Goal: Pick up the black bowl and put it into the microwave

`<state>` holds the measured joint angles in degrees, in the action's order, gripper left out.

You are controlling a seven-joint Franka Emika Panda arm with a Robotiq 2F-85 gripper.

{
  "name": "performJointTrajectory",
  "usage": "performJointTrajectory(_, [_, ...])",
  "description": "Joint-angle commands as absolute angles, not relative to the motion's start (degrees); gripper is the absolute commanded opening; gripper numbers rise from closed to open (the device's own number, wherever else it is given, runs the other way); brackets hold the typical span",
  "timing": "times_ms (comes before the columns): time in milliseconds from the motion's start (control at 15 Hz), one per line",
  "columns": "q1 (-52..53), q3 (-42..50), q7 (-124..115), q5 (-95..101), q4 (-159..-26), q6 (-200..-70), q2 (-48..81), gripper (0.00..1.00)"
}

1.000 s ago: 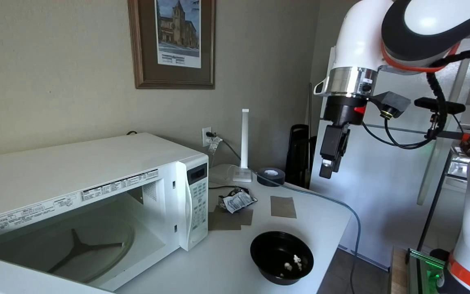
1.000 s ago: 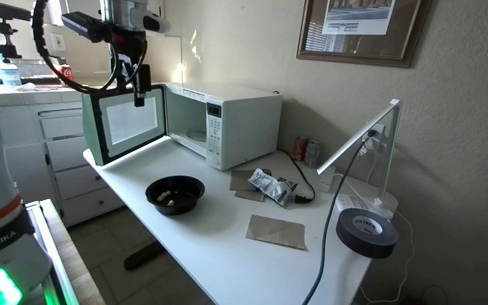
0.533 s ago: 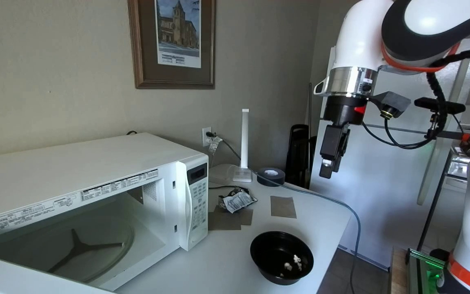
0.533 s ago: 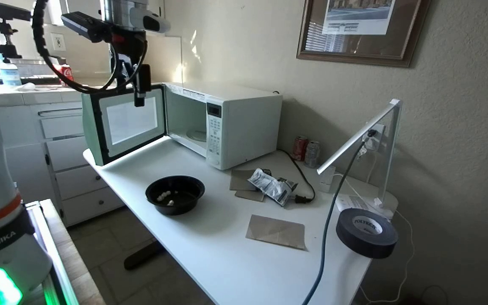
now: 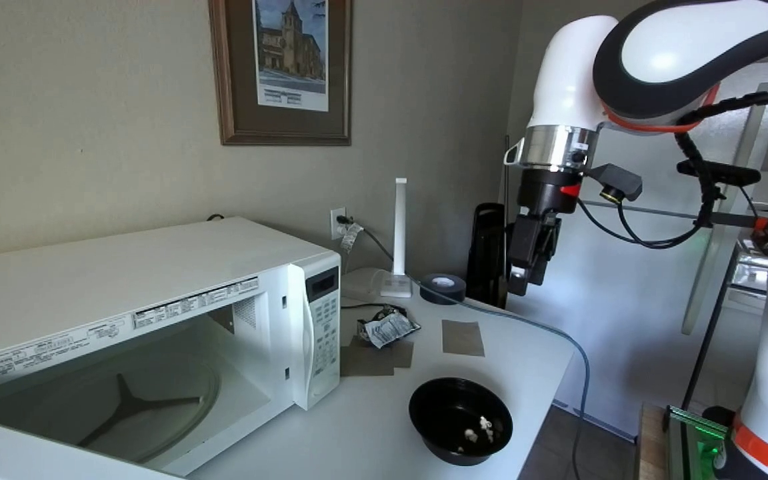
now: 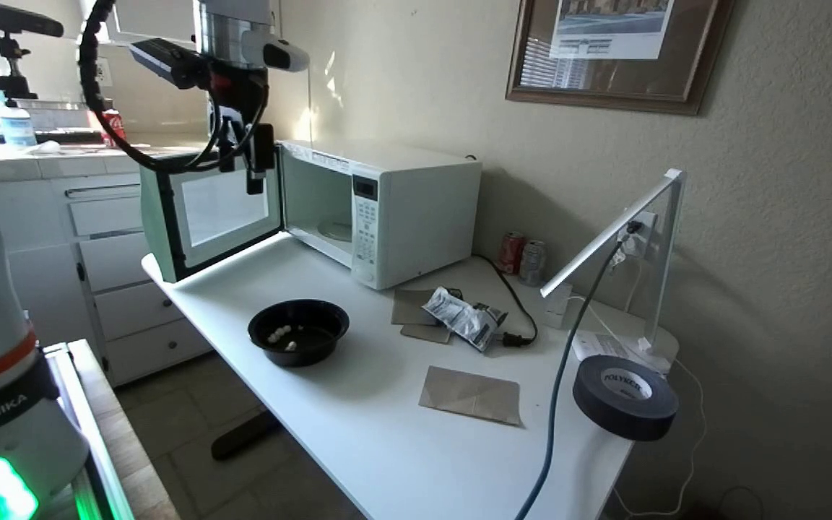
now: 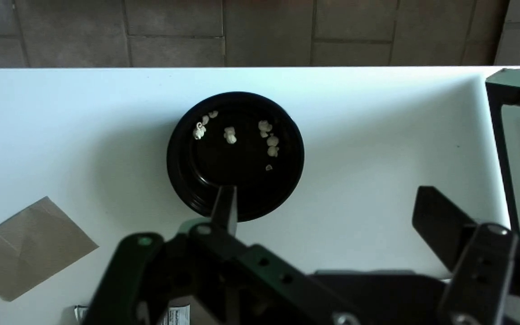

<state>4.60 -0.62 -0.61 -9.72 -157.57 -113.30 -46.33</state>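
The black bowl [image 5: 447,417] stands upright on the white table with some popcorn inside; it also shows in an exterior view [image 6: 299,336] and near the middle of the wrist view [image 7: 237,162]. The white microwave [image 5: 157,260] stands with its door open, also in an exterior view [image 6: 427,217]. My gripper [image 5: 526,280] is open and empty, well above the table, also seen in an exterior view [image 6: 241,179]. In the wrist view the gripper [image 7: 327,192] has its left finger overlapping the bowl's lower edge and its right finger over bare table, toward the microwave door.
The open microwave door [image 6: 224,206] juts over the table's edge. A crumpled packet [image 6: 466,318], brown cardboard pieces [image 6: 472,396], a tape roll [image 6: 625,397], a white lamp [image 5: 399,233] and a grey cable [image 5: 577,347] are on the table. Two cans [image 6: 522,256] stand beside the microwave.
My gripper has shifted slightly toward the microwave side and a little lower, leftward and rightward respectively in the two exterior views. The bowl and microwave have not moved.
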Motion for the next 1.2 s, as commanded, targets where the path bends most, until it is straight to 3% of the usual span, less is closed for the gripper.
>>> performJointTrajectory(0, [4.3,-0.9,-0.4,-9.9,-157.4,-113.1,-46.3,1.0])
performJointTrajectory(467, [-0.3,1.6,0.8,-6.7,-157.7,-121.9,-36.7,1.0])
performJointTrajectory(1133, [2.2,9.7,22.8,-8.9,-157.8,-143.7,-16.0,1.0])
